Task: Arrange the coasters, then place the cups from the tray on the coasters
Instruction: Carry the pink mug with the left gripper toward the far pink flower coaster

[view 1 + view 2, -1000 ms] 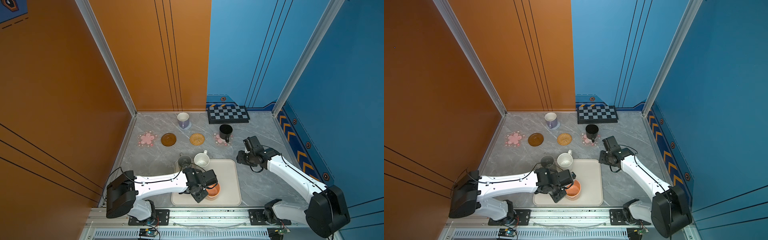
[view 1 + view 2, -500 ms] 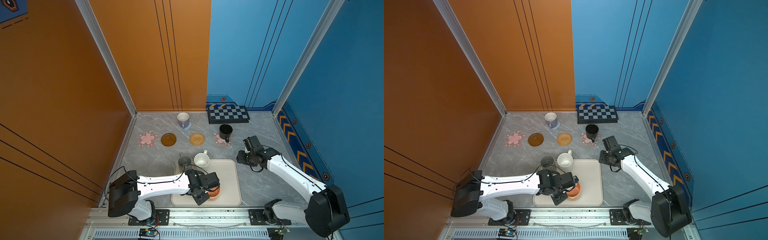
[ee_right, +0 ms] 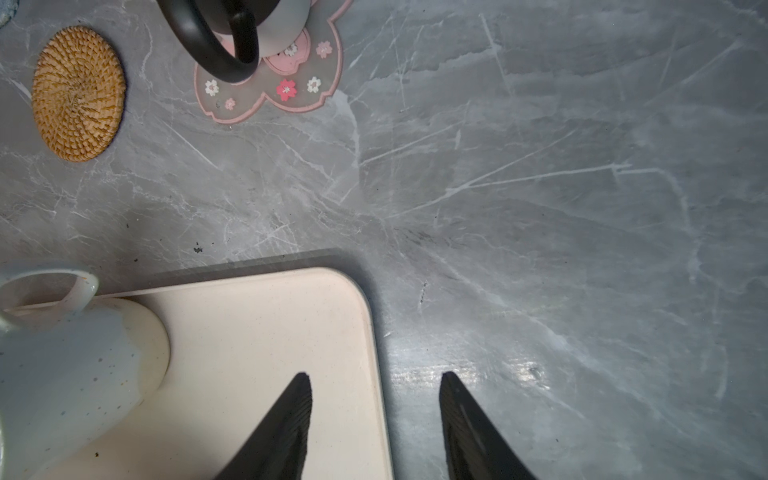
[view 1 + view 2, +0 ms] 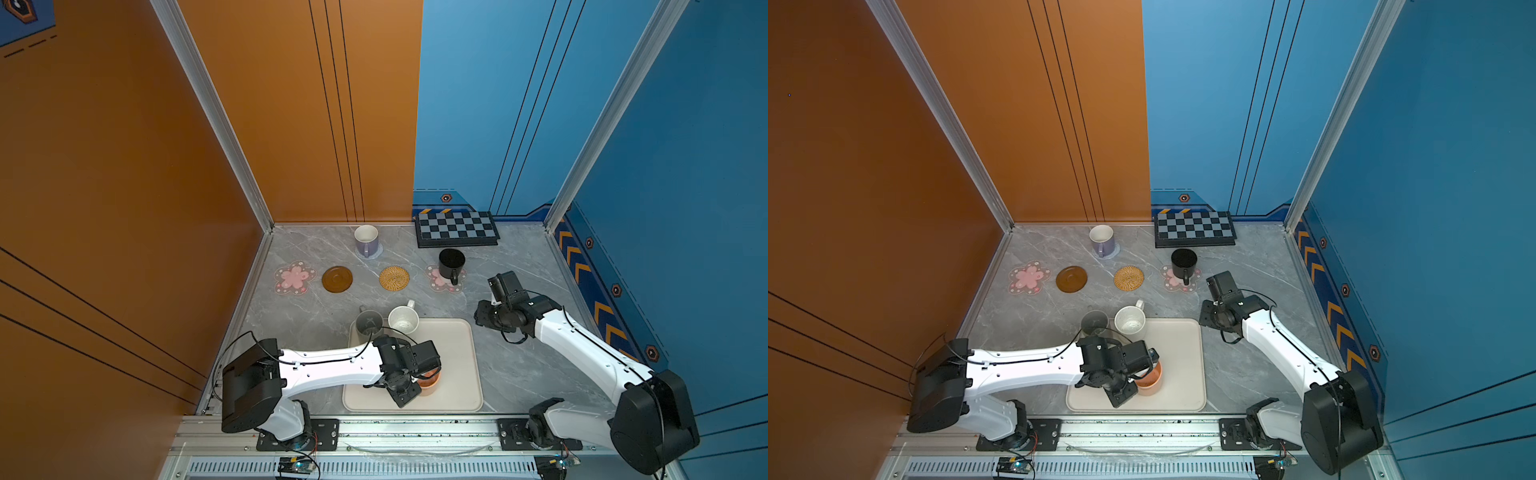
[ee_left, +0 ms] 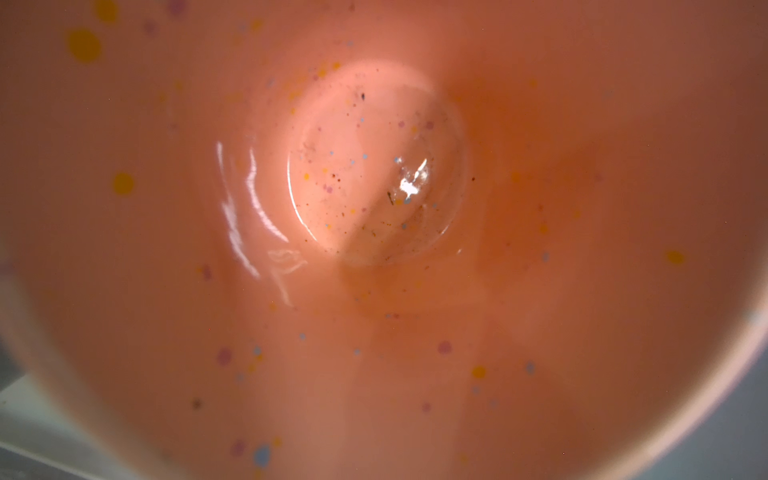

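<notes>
The peach-orange speckled mug [image 4: 431,384] stands on the near part of the large cream-white tray [image 4: 457,353], in the same spot as a second ago. The change is in the left claw [image 4: 420,377]. Sitting over the mug's left rim, it is newly drawn together and looks clamped on the wall, while the left wrist view stares straight down into the mug. I judge this a grasp just made, with the lift yet to come. The grey mug [image 4: 369,325] and speckled white mug [image 4: 404,320] wait at the tray's far left. Farther off, the pink flower coaster [image 4: 294,277], brown ringed disc [image 4: 337,279] and tan woven rattan round [image 4: 394,277] lie bare on the grey marbled table [image 4: 311,316]. The right claw [image 3: 376,376] hangs with its jaws apart, unchanged.
</notes>
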You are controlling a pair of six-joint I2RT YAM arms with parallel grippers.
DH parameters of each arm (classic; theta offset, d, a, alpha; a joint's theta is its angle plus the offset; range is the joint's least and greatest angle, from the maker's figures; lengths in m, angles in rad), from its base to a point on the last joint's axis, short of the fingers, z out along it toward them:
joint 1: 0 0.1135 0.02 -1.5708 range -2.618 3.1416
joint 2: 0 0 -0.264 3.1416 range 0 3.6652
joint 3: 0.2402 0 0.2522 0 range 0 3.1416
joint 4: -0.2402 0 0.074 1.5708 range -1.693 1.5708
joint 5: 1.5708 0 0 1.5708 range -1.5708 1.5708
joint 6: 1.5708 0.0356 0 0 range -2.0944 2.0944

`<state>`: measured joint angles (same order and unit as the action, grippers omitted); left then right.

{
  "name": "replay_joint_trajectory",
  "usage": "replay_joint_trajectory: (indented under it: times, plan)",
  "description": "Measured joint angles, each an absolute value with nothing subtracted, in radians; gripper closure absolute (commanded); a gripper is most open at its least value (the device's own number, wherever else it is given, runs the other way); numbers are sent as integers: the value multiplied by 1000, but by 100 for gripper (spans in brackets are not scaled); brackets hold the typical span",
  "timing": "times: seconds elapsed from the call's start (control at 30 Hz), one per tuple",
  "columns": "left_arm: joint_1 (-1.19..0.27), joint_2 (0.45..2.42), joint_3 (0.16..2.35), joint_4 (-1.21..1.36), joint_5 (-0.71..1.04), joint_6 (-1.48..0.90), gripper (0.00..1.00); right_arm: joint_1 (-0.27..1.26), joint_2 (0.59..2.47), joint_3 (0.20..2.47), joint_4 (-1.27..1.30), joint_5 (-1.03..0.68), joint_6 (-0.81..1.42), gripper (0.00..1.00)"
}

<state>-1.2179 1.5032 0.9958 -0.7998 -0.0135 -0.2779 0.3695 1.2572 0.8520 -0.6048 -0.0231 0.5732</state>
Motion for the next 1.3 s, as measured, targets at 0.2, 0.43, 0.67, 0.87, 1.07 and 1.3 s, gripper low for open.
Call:
replay_joint_trajectory:
  times: [0.2,0.43,0.67,0.87,1.07,1.3]
  plan:
    - [-1213,1444,1009,-816,-64,-288,100,360,1257,852,-605,-30,558,48]
    - [-1120,1375,1100,-854,-50,-305,100,320,1258,866,-604,-54,540,48]
    - [-991,1311,1164,-928,-46,-324,100,275,1302,899,-598,-96,515,48]
    - [-795,1242,1253,-999,-48,-340,100,247,1330,923,-593,-131,501,49]
    - [-751,1210,1321,-1063,-37,-326,100,233,1338,931,-590,-155,494,49]
    - [-641,1218,1360,-1116,-22,-306,100,229,1340,937,-590,-162,494,49]
